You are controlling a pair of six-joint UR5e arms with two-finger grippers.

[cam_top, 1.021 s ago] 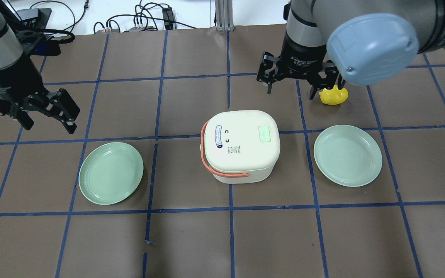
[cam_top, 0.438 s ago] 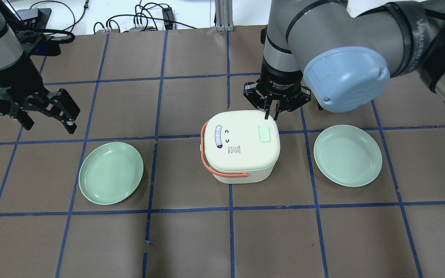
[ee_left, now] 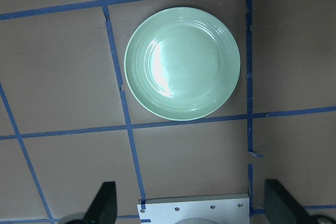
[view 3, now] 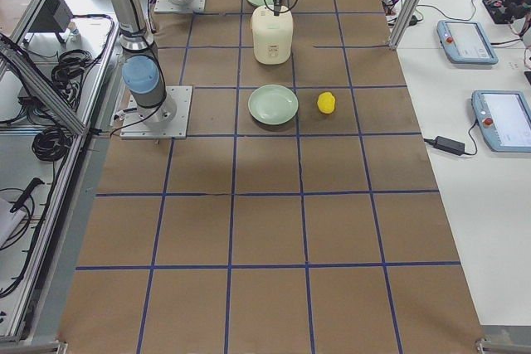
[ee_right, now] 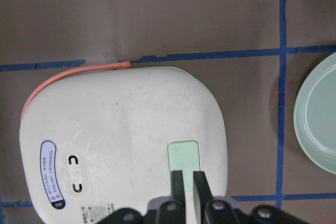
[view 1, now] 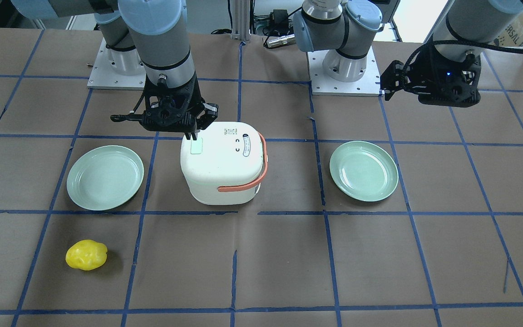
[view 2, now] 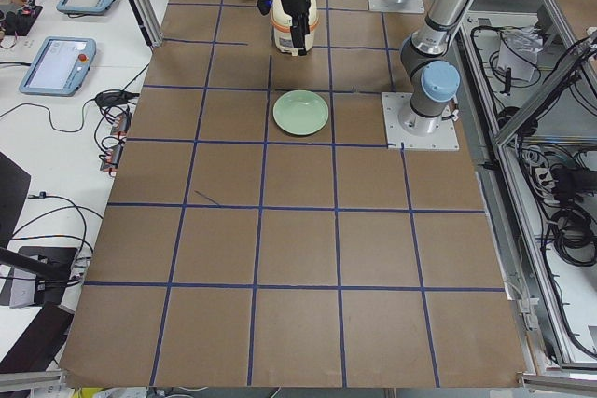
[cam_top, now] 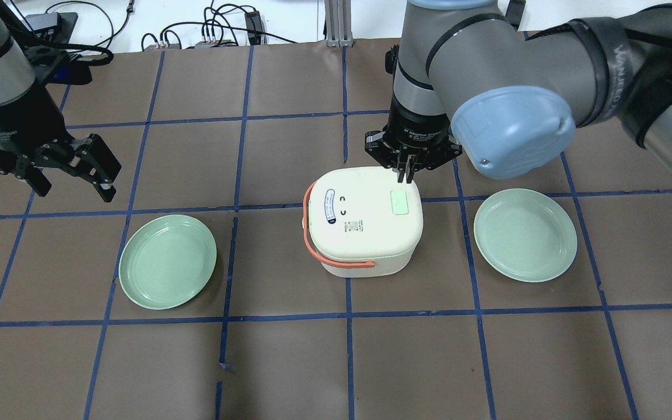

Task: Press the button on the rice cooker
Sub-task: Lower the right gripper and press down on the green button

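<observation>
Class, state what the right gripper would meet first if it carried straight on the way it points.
Probably the mint green button on top of the rice cooker; the right gripper hangs over the button's edge, gap unclear.

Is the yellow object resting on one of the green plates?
No, the yellow object lies on the bare brown table, clear of the nearest green plate.

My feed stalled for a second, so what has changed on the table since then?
The right gripper swung from beside the yellow object to the rice cooker, shutting on the way; its tips now sit over the edge of the green button. It holds nothing. The left gripper, open, the cooker and the plates stayed put.
</observation>
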